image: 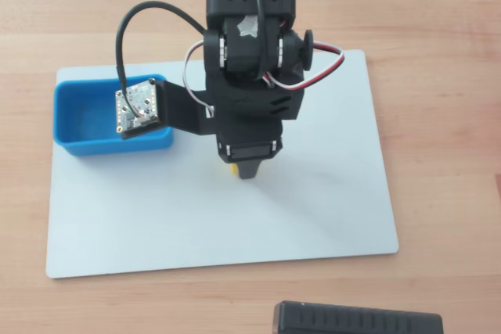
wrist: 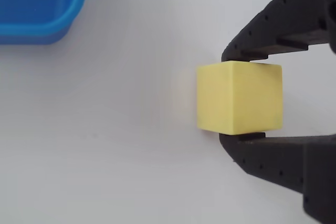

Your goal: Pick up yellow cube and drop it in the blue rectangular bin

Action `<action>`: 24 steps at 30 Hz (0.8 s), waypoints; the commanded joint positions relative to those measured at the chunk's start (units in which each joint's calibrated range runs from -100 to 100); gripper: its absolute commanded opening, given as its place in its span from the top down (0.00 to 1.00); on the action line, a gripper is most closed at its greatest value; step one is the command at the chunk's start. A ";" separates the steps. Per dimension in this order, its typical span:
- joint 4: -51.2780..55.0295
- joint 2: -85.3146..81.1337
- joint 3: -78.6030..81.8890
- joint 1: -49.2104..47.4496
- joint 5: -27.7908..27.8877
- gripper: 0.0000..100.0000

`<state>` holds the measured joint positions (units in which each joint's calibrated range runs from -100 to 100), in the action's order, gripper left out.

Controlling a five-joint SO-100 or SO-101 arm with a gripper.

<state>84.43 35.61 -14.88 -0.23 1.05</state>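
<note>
1. Two fingers of the gripper (wrist: 235,97) bracket the yellow cube (wrist: 239,97) in the wrist view, one fingertip (wrist: 247,51) touching its upper face and the other pressed against its lower face; the jaws are closed on the cube.
2. The cube lies at 3 o'clock in the wrist view. Whether it rests on the white board (wrist: 131,129) or is just clear of it cannot be told.
3. In the overhead view only a sliver of the yellow cube (image: 232,170) shows, at 6 o'clock beneath the black arm, near the middle of the white board (image: 329,193).
4. The blue rectangular bin (wrist: 37,27) occupies the 10 o'clock corner of the wrist view, well apart from the cube. In the overhead view the bin (image: 78,111) lies at 9 o'clock of the arm, on the board's edge, partly covered by the wrist camera module (image: 138,109).
5. Handling, judged: the cube appears rigid, light and matte, so it probably resists slipping. Its flat, parallel faces suit a pinch across two opposite sides, centred as now. An off-centre hold could let it pivot.
6. Step in hand, judged: grasp made; lift and carry toward the bin remain.
7. A dark ribbed object (image: 356,320) sits at 6 o'clock on the wooden table (image: 438,76).
</note>
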 commanded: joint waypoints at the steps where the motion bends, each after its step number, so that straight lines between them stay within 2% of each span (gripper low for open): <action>1: 2.11 -4.63 -9.48 -0.28 -0.63 0.97; 12: 12.18 -16.80 -14.94 3.58 -0.68 0.97; 24: 15.49 -26.74 -12.94 16.27 -0.29 0.97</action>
<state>98.48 20.83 -21.30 10.35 1.15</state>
